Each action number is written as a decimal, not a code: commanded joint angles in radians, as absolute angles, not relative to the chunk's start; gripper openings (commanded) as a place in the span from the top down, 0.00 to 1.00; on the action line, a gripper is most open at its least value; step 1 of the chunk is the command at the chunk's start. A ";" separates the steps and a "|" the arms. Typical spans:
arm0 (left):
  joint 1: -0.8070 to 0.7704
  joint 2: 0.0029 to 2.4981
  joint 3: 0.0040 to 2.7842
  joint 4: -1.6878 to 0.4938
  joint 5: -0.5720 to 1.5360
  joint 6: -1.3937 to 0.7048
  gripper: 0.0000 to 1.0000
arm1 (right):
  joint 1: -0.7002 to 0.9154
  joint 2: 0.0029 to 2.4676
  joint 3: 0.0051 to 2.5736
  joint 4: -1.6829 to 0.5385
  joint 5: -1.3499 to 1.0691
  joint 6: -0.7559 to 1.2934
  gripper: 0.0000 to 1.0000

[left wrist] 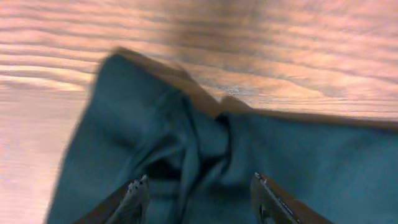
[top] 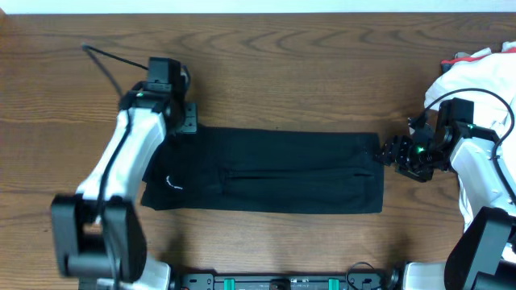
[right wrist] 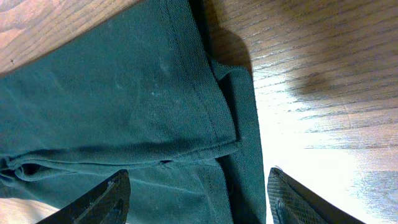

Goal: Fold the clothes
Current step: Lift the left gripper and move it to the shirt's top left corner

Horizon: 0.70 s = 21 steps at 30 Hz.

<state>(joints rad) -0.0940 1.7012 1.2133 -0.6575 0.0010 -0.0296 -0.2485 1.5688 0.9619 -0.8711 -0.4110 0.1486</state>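
Note:
The black shirt (top: 266, 171) lies folded into a long flat band across the middle of the wooden table, with a small white logo (top: 172, 184) near its left end. My left gripper (top: 187, 119) is open at the band's top left corner; its wrist view shows bunched fabric (left wrist: 205, 143) between the spread fingers (left wrist: 199, 190). My right gripper (top: 389, 151) is open at the band's right end. Its wrist view shows the hemmed edge (right wrist: 217, 124) between the fingers (right wrist: 198, 186).
A heap of white cloth (top: 484, 76) lies at the far right edge behind my right arm. A black cable (top: 109, 64) loops off my left arm at the upper left. Bare wood surrounds the shirt.

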 commanded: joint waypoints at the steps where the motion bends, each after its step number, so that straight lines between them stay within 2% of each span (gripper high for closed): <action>1: -0.090 1.772 1.201 -0.633 0.019 -0.001 0.45 | -0.255 1.548 0.969 -0.870 -0.419 0.149 0.31; 5: -0.090 1.824 1.201 -0.607 0.019 -0.001 0.45 | -0.255 1.548 0.969 -0.868 -0.419 0.149 0.31; 10: -0.090 1.830 1.201 -0.596 0.019 0.000 0.56 | -0.255 1.548 0.969 -0.865 -0.419 0.149 0.31; 19: -0.090 1.895 1.201 -0.576 0.079 -0.001 0.56 | -0.255 1.548 0.969 -0.860 -0.419 0.149 0.32; 20: -0.090 1.897 1.201 -0.572 0.079 -0.001 0.60 | -0.255 1.548 0.969 -0.860 -0.419 0.149 0.32; 21: -0.090 1.897 1.201 -0.570 0.079 -0.001 0.69 | -0.255 1.548 0.969 -0.860 -0.419 0.149 0.32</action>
<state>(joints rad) -0.0940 1.8820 1.2064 -0.5743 0.0570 -0.0071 -0.2485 1.5684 0.9619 -0.8631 -0.4107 0.1486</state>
